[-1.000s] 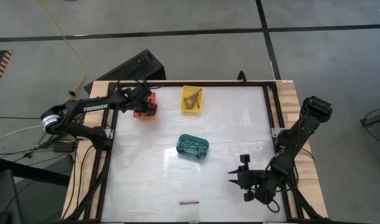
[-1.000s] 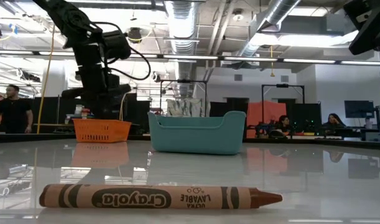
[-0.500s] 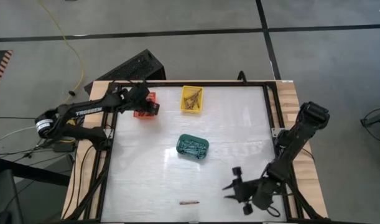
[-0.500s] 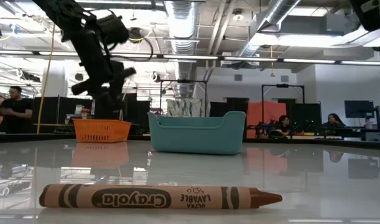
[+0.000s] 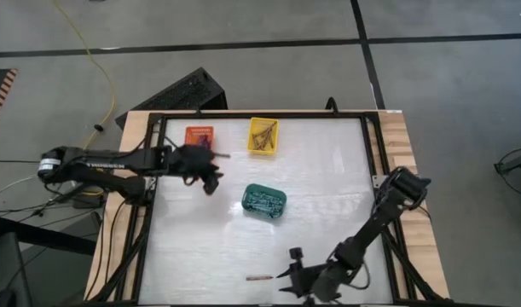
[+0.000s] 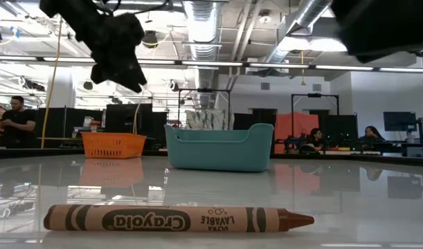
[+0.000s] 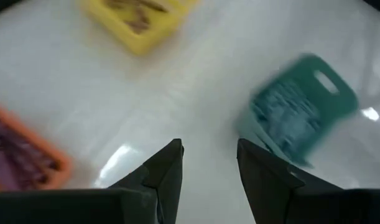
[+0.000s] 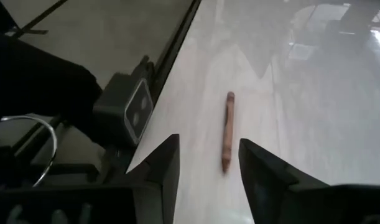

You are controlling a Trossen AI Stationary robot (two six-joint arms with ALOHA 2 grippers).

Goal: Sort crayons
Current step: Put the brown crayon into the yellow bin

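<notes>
our right gripper (image 5: pixel 292 275) hangs spread beside the last loose crayon (image 5: pixel 259 277) by the table's (image 5: pixel 328 170) near edge — lined up, we judge, to pinch it. our left gripper (image 5: pixel 211 175), spread and empty, hovers between the orange basket (image 5: pixel 199 135) and the green basket (image 5: pixel 264 200).

**White tabletop with three baskets and one loose crayon**

The table (image 5: pixel 328 183) has a glossy white top inside a black frame, with bare wood showing along its left and right edges. Seen from above, an orange basket (image 5: pixel 199 136) sits at about eleven o'clock, and a yellow basket (image 5: pixel 263 136) stands near it at twelve o'clock, both close to the far rim. A teal basket (image 5: pixel 264 201) rests near the middle, tilted askew. Each holds crayons. A single brown-red crayon (image 5: pixel 259 277) lies flat at six o'clock, close to the near rim, well apart from all three baskets.
</notes>
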